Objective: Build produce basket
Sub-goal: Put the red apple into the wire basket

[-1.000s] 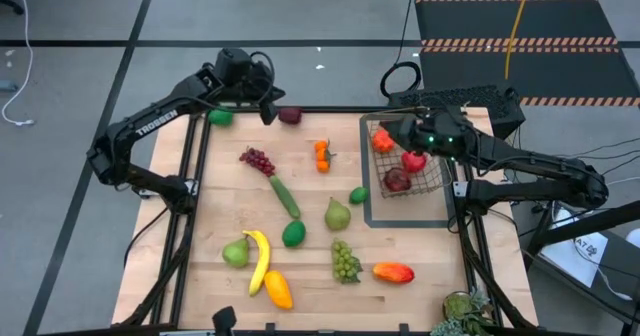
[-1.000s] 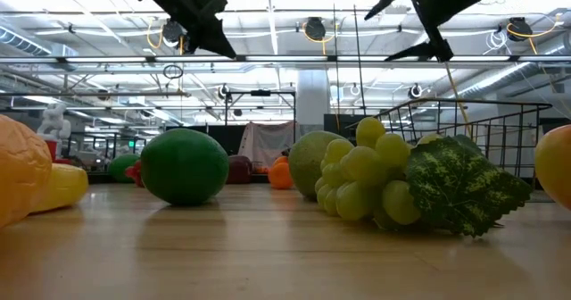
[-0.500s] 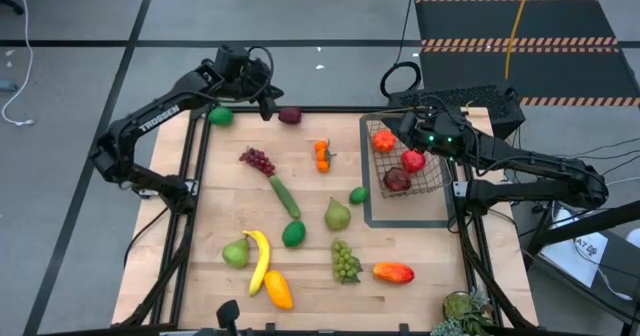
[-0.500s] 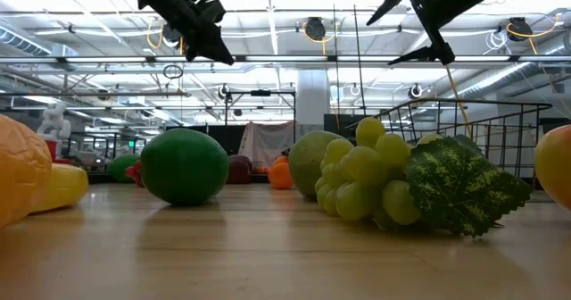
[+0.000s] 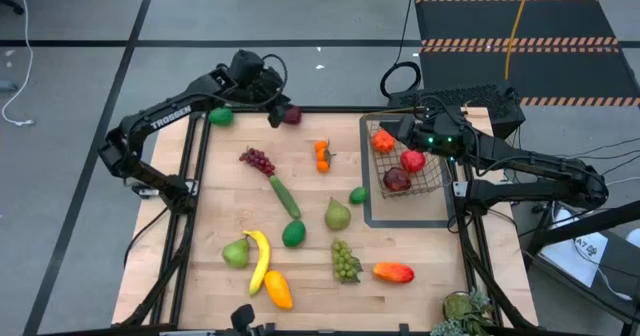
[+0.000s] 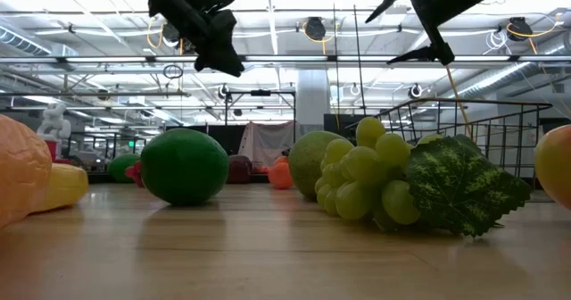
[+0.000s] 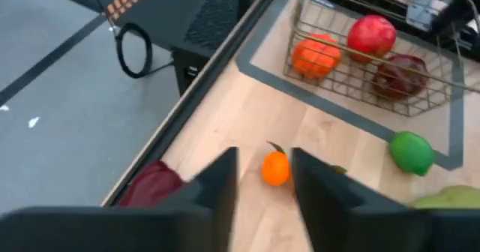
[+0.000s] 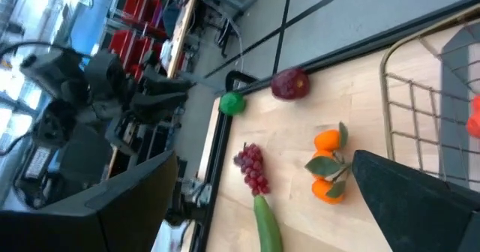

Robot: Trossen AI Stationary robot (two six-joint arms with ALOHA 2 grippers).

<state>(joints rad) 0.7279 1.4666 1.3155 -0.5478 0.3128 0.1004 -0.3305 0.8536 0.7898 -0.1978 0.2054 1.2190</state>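
The left gripper [image 5: 272,114] has been carried across to hang just beside the dark red apple [image 5: 291,115], its jaws now parted and empty, so a pickup seems imminent. The small wire-mesh basket [image 5: 428,184], holding three fruits, lies under the right gripper [image 5: 397,128], jaws wide apart.

The pale wooden plank worktop [image 5: 310,191], mid-frame in the high view, looked smooth and satin. At its centre right, the thin dark wire-mesh basket [image 5: 432,183] was bare metal. The red apple [image 7: 372,34] inside shone like glossy plastic; the green grapes [image 6: 366,177] looked waxy.
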